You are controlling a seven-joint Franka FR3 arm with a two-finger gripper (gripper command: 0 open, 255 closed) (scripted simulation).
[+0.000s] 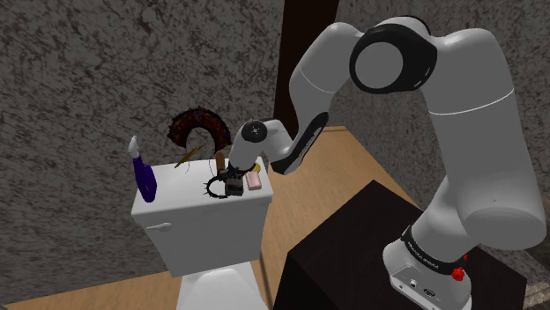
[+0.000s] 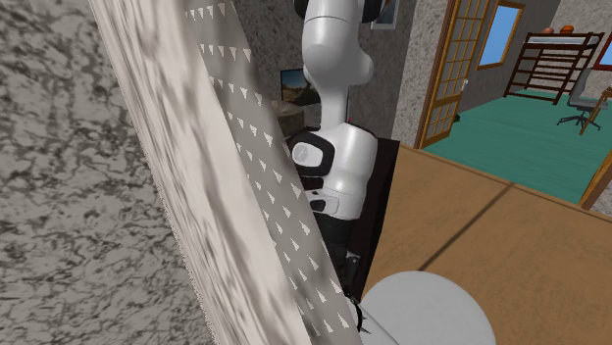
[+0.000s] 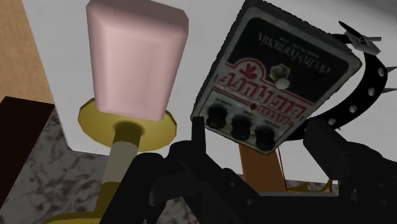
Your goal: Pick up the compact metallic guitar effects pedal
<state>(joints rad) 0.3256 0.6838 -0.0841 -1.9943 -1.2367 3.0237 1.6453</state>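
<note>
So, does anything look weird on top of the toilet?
Yes. A guitar pedal lies on the white toilet tank lid, between a pink soap bar and a spiked black collar. Music gear looks out of place there.

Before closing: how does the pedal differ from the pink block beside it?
The pedal is dark-faced with red lettering; the pink block is plain. The pedal carries three black knobs; the pink block is smooth. The pedal's knob end sits inside the open gripper; the pink block lies outside it. Both rest on the white lid.
</note>
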